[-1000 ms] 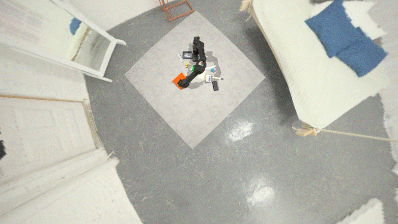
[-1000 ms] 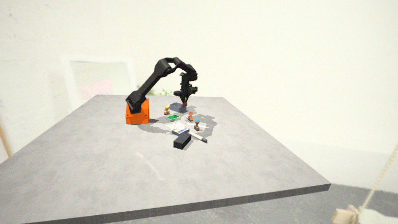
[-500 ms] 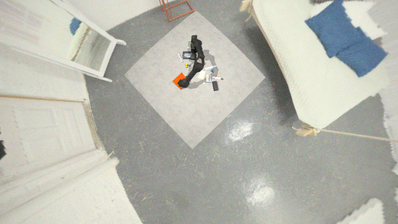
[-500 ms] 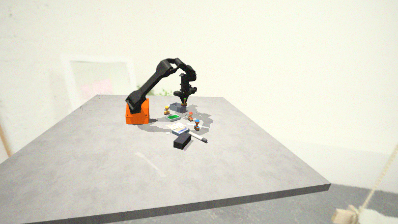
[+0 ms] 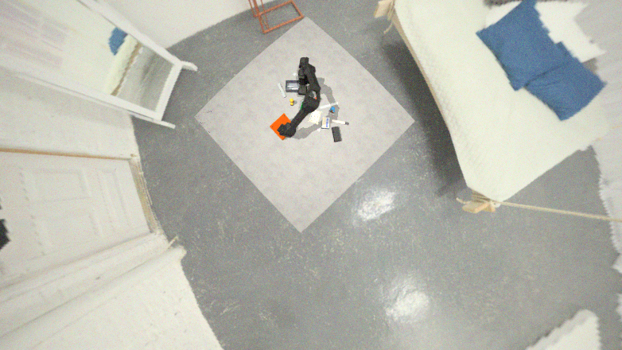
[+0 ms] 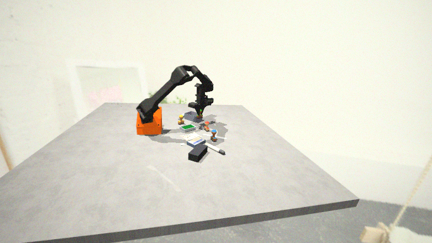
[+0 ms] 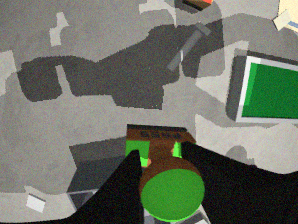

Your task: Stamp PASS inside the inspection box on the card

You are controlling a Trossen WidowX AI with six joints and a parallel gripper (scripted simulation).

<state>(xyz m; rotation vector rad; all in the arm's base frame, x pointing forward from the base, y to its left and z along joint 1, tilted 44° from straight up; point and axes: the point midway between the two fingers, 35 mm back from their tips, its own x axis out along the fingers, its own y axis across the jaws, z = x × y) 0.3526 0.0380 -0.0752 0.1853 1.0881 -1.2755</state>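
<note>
My gripper [image 7: 160,152] [image 6: 199,114] [image 5: 301,88] is shut on the PASS stamp [image 7: 172,192] [image 6: 199,111], which has a green round knob and a brown block base. It holds the stamp upright, low over the edge of a dark grey tray [image 6: 190,115] [image 5: 290,85] at the back of the bench. A green pad in a white frame [image 7: 269,92] [image 6: 188,127] lies to the right in the wrist view. The cream card [image 6: 190,136] [image 5: 314,116] lies further towards the front. I cannot tell if the stamp's face touches anything.
A red-knobbed stamp [image 6: 206,125], a blue-knobbed stamp [image 6: 214,135] and a yellow-knobbed stamp [image 6: 180,119] stand nearby. A blue-labelled pad box [image 6: 195,141], a black block [image 6: 198,153] and a marker [image 6: 215,148] lie in front. The orange arm base [image 6: 148,125] stands left.
</note>
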